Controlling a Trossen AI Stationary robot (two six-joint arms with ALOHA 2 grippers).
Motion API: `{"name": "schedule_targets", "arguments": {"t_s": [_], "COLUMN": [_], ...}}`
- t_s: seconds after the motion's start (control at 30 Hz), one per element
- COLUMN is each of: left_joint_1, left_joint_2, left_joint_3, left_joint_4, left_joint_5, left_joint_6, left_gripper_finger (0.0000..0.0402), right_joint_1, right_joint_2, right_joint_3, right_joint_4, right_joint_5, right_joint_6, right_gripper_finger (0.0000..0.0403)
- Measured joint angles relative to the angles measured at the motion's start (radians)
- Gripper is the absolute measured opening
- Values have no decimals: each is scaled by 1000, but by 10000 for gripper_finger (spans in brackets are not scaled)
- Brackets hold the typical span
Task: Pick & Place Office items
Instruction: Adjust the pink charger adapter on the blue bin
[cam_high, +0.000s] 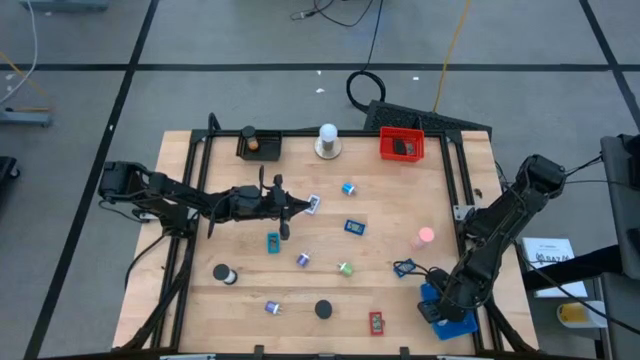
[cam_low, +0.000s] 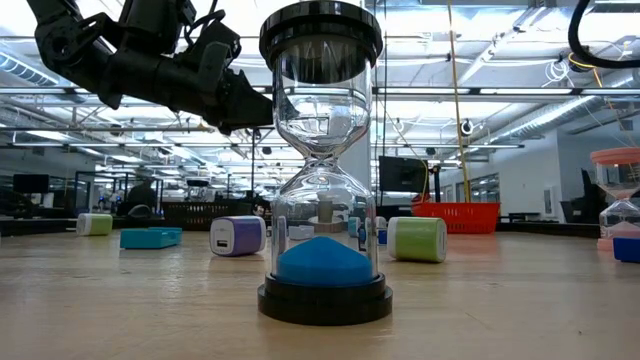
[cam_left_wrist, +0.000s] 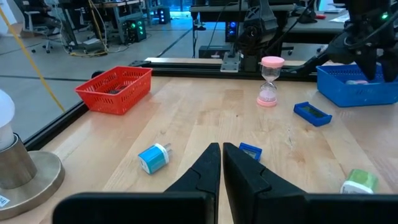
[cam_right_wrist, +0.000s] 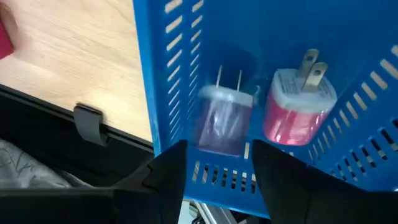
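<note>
1. Fingers of right gripper (cam_right_wrist: 214, 165) parted over blue tray (cam_right_wrist: 186, 74) — gripping nothing; purple plug (cam_right_wrist: 219, 121) and pink plug (cam_right_wrist: 297, 109) lie inside.
2. Left gripper (cam_left_wrist: 221, 163) shut, empty — above table centre.

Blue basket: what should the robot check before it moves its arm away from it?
1. Right gripper fingers apart above the blue basket: ok.
2. Pale purple plug inside the basket, not pinched by the fingers: ok.
3. Purple plug lying settled: cannot tell, it looks smeared.
4. Pink plug in the basket, beside the purple one: ok.
5. Left gripper shut, empty, above the middle of the table and away from the basket: ok.
6. All items put away: not ok; the blue plug and pink sand timer, among others, sit on the table.
</note>
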Motion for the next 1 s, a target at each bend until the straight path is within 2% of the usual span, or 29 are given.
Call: {"name": "schedule_targets", "arguments": {"t_s": [0.37, 0.53, 0.63, 0.7, 1.0], "left_joint_1": [0, 0, 0, 0, 0], "left_joint_2": [0, 0, 0, 0, 0], "left_joint_3": [0, 0, 0, 0, 0], "left_joint_4": [0, 0, 0, 0, -1], "left_joint_5": [0, 0, 0, 0, -4], "left_joint_6": [-1, -2, -1, 0, 0], "left_gripper_finger": [26, 26, 26, 26, 26], "right_joint_1": [-1, -9, -9, -9, -7], "right_joint_2": [-43, -47, -47, -44, 14], "right_joint_3": [18, 33, 34, 35, 35], "right_joint_4": [-17, -177, -223, -240, -246], "right_joint_5": [-23, -13, 27, 48, 47], "right_joint_6": [-50, -139, -206, -254, -431], "right_gripper_finger": [140, 76, 27, 7, 3]}}
